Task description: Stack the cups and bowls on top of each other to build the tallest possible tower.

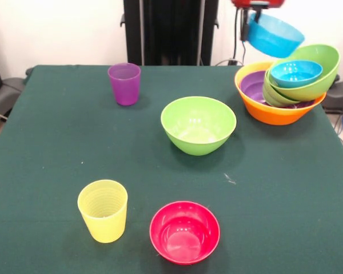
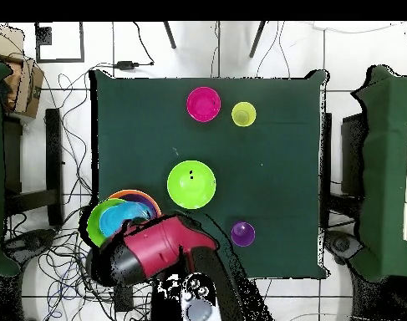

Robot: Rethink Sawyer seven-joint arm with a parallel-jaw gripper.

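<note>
Holding a blue bowl (image 1: 273, 35), the claw (image 1: 257, 12) hovers above the tower (image 1: 286, 85).

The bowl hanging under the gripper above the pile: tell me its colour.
Blue. The front view shows it best: the blue bowl is tilted under the gripper.

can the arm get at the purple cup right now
Probably not yet: the end effector is carrying a blue bowl above the pile. The purple cup itself stands alone, with nothing crowding it.
</note>
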